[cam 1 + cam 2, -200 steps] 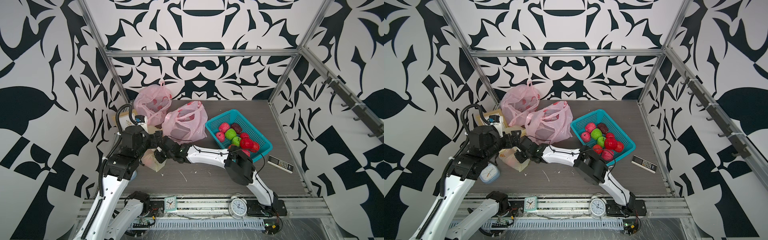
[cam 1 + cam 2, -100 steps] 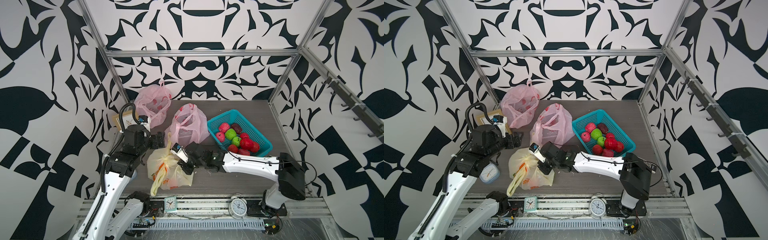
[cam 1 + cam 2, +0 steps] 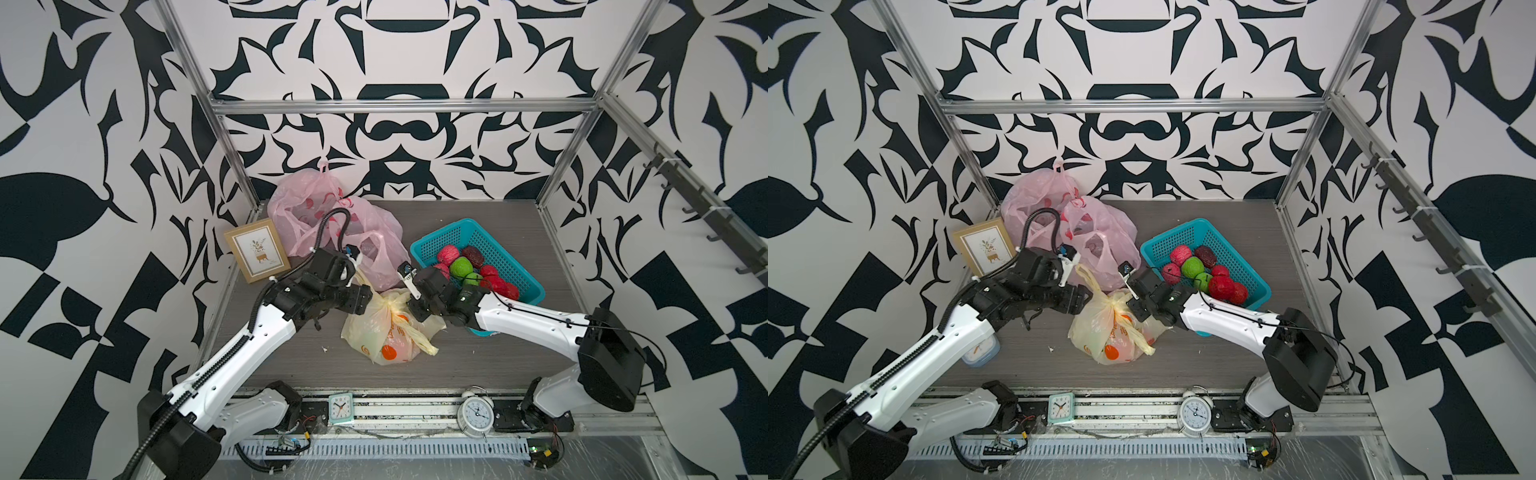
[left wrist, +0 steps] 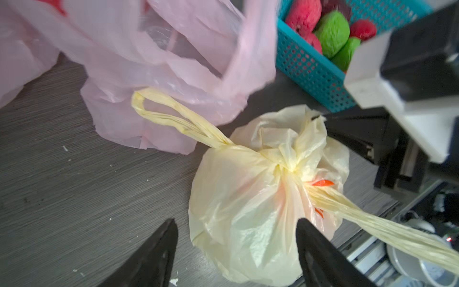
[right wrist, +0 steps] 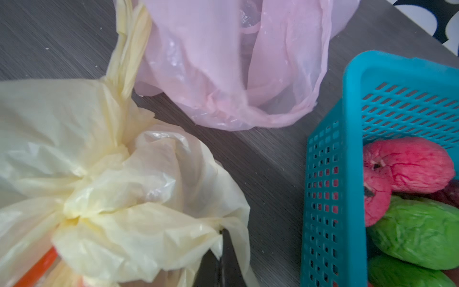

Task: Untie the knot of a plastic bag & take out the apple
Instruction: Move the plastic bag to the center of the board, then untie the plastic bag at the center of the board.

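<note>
where the bench [image 3: 324, 374] meets its left edge, a wooden picture frame [image 3: 257, 250] stands leaning back against the wall, near the back-left corner. just right of it, the rear pink bag [image 3: 299, 208] sits at the back edge with its handles up. the forward pink bag [image 3: 382, 257] is slumped in front of it toward mid-bench.

left gripper [image 4: 236, 221] hovers low at the left flank of the yellow bag [image 3: 386, 332]. its jaws are released and spread wide. from the left wrist view the bag's bulge sits between the two black fingers [image 4: 159, 248]; contact cannot be told.

the yellow bag rests mid-bench, nearer the front edge, with its far side touching the forward pink bag. its knot [image 4: 285, 166] is tied tight on top. one loop handle [image 4: 171, 116] lies back against the pink film, and the other handle [image 4: 372, 223] trails toward the front edge. the film carries orange print, and the contents do not show clearly through it.

right gripper [image 5: 221, 238] is at the bag's right shoulder. its jaws are clenched, grasping a fold of yellow film just beside the knot.

right of that, the teal basket [image 3: 440, 245] sits askew toward the right edge and holds red, green and dark fruits [image 3: 461, 266]. the right arm passes over its front corner.

on the front rail, a small teal clock [image 3: 341, 408] sits left of centre and a round white alarm clock [image 3: 476, 413] sits to its right.
</note>
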`<state>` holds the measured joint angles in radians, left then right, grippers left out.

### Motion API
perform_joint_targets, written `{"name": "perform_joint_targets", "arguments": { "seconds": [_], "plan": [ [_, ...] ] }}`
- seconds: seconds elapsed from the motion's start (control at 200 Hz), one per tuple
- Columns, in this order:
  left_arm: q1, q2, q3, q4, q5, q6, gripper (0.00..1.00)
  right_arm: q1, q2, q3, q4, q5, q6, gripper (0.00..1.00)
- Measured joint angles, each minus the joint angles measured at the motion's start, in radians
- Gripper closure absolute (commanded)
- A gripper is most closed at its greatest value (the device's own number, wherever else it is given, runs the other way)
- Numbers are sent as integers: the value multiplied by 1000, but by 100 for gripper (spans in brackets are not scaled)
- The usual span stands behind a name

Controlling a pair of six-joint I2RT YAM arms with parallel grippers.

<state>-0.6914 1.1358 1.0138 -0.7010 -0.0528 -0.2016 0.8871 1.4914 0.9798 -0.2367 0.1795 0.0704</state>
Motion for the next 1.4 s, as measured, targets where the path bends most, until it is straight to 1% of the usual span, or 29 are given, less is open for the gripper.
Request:
{"name": "perform_joint_targets", "arguments": {
  "seconds": [0.07, 0.145, 0.185, 0.26, 0.46, 0.575, 0.635, 0.695, 0.745, 0.845, 0.88, 0.9, 0.945, 0.99, 1.125, 1.245, 1.4],
  "plan": [
    [-93, 69, 27, -12, -63, 14, 23, 1, -11, 0, 4, 2, -7, 100],
    [-148, 142, 66, -31, -102, 28, 31, 3, -24, -2, 4, 2, -11, 100],
    [-158, 171, 81, -37, -113, 32, 32, 4, -35, -8, 6, 2, -11, 100],
    [-165, 205, 89, -43, -127, 26, 32, 5, -60, -23, 9, 4, -11, 100],
    [-186, 212, 89, -43, -137, -7, 28, 5, -97, -41, 10, 0, -9, 100],
    [-189, 233, 89, -29, -135, -20, 29, 5, -101, -47, 10, -10, -2, 100],
    [-189, 258, 89, -22, -129, -29, 37, 5, -101, -51, 10, -18, 0, 100],
    [-188, 288, 89, -19, -125, -42, 51, 4, -101, -54, 9, -21, 2, 100],
    [-188, 304, 84, -19, -119, -38, 60, 5, -101, -55, 10, -25, 5, 100],
    [-185, 306, 63, -21, -112, -43, 69, 5, -103, -59, 9, -26, 8, 100],
    [-183, 303, 57, -21, -110, -42, 76, 5, -105, -60, 9, -26, 9, 100],
    [-181, 301, 54, -21, -109, -54, 82, 5, -106, -60, 9, -26, 9, 100],
    [-174, 292, 45, -19, -106, -44, 93, 7, -109, -61, 10, -26, 10, 100],
    [-165, 274, 32, -11, -105, -46, 100, 7, -116, -65, 10, -24, 12, 100],
    [-105, 196, -14, 23, -93, -35, 100, 8, -152, -91, 11, 10, 28, 100],
    [11, 85, -64, 71, -58, -34, 100, -6, -213, -135, 17, 52, 60, 100],
    [153, -53, -101, 113, -29, -19, 100, -61, -324, -207, -3, 125, 111, 100]
  ]
}}
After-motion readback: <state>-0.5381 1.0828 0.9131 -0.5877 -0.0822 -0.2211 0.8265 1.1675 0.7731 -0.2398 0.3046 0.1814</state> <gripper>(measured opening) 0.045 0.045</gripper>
